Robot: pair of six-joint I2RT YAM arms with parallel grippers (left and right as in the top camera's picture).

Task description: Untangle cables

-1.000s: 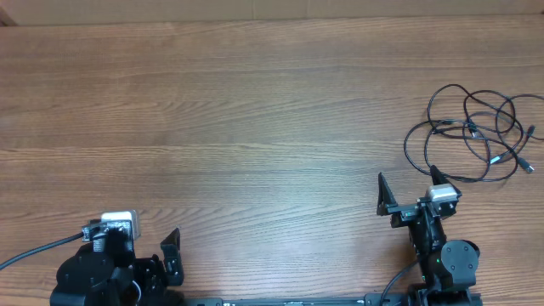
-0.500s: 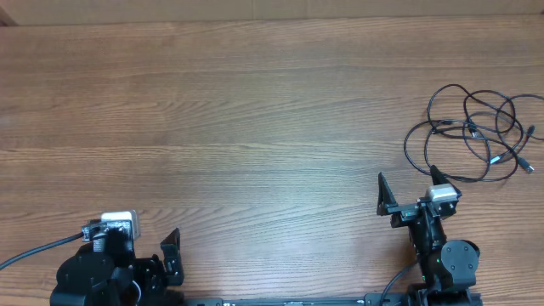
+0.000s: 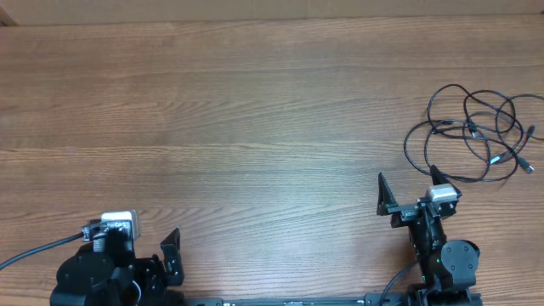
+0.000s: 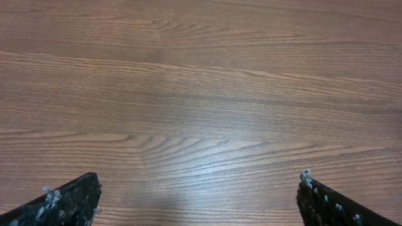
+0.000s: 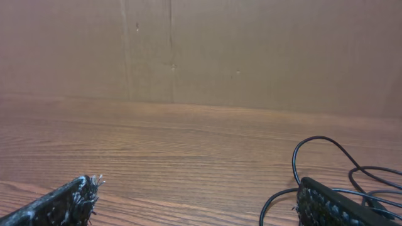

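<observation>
The cables (image 3: 473, 133) are thin black cords with small plugs, lying in a tangled heap of loops at the table's right edge. Part of one loop shows in the right wrist view (image 5: 314, 164), just beyond my right finger. My right gripper (image 3: 408, 191) is open and empty, just in front of the heap's near loop. My left gripper (image 3: 153, 255) is open and empty at the front left, far from the cables; its wrist view (image 4: 198, 198) shows only bare wood between the fingers.
The wooden table (image 3: 238, 119) spreads across the view. A brown cardboard wall (image 5: 201, 50) stands along its far edge. The arm bases sit at the front edge.
</observation>
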